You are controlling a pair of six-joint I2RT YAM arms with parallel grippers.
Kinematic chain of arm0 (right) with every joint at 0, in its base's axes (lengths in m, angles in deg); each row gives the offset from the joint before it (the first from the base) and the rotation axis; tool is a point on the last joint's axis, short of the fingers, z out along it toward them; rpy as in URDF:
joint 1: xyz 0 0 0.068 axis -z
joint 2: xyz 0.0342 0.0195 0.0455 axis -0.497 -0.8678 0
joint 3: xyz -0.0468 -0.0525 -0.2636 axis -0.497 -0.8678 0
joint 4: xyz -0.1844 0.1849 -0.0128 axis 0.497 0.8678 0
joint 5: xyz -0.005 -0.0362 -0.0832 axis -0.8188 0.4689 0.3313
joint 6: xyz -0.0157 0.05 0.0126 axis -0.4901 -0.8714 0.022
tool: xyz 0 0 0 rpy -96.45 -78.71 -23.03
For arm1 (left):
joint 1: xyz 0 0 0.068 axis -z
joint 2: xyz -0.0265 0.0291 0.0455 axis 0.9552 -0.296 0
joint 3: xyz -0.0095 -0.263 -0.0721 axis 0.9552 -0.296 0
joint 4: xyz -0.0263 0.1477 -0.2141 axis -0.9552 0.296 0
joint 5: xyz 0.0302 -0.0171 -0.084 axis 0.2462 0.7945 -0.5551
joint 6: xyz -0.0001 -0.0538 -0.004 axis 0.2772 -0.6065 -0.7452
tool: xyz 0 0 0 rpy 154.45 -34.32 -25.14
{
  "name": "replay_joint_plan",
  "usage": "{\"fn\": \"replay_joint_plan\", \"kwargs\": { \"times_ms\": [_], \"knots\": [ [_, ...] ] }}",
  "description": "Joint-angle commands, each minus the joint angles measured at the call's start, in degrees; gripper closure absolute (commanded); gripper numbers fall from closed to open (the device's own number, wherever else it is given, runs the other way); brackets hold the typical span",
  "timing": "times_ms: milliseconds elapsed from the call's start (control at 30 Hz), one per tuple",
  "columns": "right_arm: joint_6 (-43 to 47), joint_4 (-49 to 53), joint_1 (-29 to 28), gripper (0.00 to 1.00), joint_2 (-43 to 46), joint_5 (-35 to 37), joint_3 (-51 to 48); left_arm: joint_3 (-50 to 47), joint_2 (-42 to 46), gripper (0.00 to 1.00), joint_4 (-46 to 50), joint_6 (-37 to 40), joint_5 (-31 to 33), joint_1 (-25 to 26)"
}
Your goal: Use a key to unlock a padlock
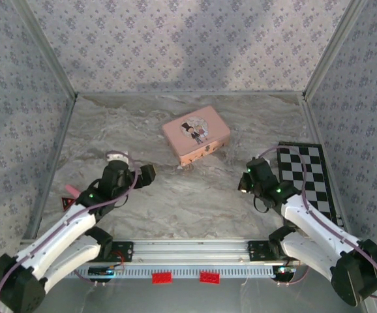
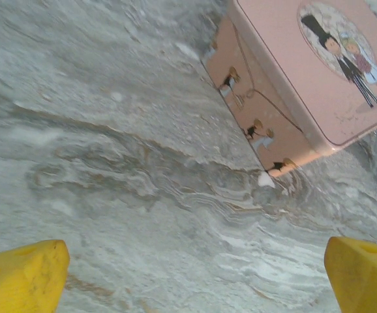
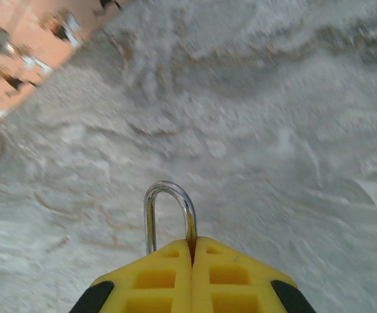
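Right gripper [image 3: 192,244]: yellow fingers pressed together, clamped on the padlock [image 3: 150,218]. Only its silvery loop shows, sticking out past the fingertips above the marbled table [image 1: 195,202]. The brass body is hidden between the fingers, so I cannot tell which way the keyhole faces.

Left gripper [image 2: 195,267]: fingers wide apart, holding nothing, aimed at the table near the corner of the pink tin [image 2: 293,78].

Key: cannot pick it out with confidence.

Judgement: the step in hand is putting the padlock down with the right arm. To do it well:
- hold the lock firmly and level
- lower it gently onto the table
- open the fingers only once it rests there
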Motion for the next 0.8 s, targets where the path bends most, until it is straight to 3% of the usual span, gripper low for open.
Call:
{"fn": "replay_joint_plan", "kwargs": {
  "times_ms": [0,300,767],
  "knots": [
    [-2.76,8.01,-1.10,1.00,0.86,2.87,-0.46,0.05,4.15,0.00,3.62,3.89,7.16,-0.78],
    [-6.69,5.85,-1.22,1.00,-2.11,0.41,-2.98,-1.28,7.76,0.00,2.67,5.71,9.52,-1.45],
    [-6.63,-3.17,-1.24,1.00,-14.23,-3.55,-2.13,-3.16,10.29,0.00,3.09,5.07,10.72,-1.69]
  ]
}}
